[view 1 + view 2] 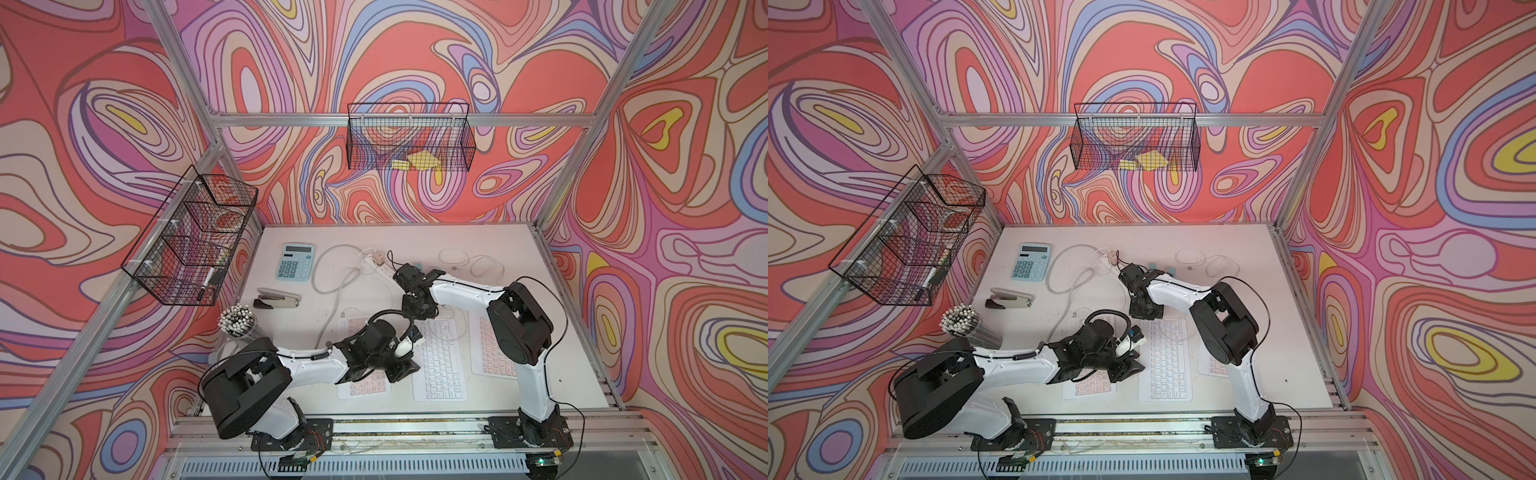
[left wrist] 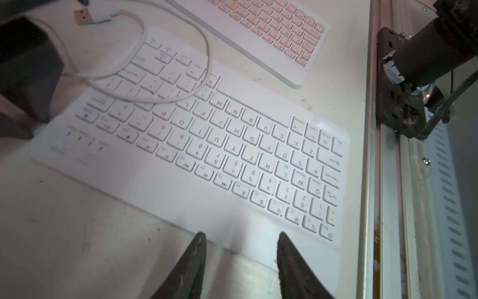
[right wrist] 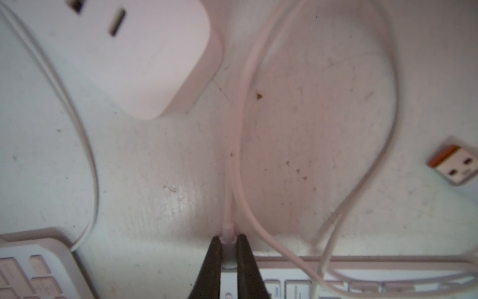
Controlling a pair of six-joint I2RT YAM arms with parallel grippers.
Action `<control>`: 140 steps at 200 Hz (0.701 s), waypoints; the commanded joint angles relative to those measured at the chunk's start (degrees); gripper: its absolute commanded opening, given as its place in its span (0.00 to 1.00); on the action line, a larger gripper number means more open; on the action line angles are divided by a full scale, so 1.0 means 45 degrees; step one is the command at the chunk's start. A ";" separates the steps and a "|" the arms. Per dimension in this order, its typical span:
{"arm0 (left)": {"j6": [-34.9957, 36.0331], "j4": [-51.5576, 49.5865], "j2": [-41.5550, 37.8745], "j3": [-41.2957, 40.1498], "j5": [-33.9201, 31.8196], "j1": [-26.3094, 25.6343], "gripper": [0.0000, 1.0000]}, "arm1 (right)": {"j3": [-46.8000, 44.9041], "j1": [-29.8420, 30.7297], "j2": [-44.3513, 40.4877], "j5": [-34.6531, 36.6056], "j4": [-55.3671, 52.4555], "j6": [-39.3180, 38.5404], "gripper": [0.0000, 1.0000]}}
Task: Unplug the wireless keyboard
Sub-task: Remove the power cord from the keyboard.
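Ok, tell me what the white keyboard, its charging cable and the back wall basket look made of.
The white keyboard looks like plastic with a matte to satin finish, going by the moulded keycaps and soft glare. The charging cable probably has a smooth, rubbery plastic sheath, since it bends in loose loops. The basket looks like thin metal wire with a black coating, seen as an open welded grid.

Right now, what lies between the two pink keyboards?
The white keyboard lies there, between the left pink keyboard and the right pink keyboard; both top views show it.
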 commanded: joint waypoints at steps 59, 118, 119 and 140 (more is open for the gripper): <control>0.2853 -0.3668 0.2544 0.3147 -0.0595 -0.0939 0.44 | -0.1465 0.0167 0.0488 -0.0803 0.0714 -0.0137 0.08; 0.2691 -0.6269 0.3658 0.4591 -0.0940 -0.0947 0.44 | -0.1306 0.0346 0.0637 -0.0304 0.0513 -0.0440 0.08; 0.2688 -0.6339 0.3682 0.4623 -0.0961 -0.0955 0.44 | -0.1298 0.0354 0.0648 -0.0276 0.0491 -0.0465 0.08; 0.2785 -0.6887 0.3853 0.4617 -0.1599 -0.1075 0.43 | -0.0794 0.0628 0.0916 0.0550 -0.0036 -0.0920 0.08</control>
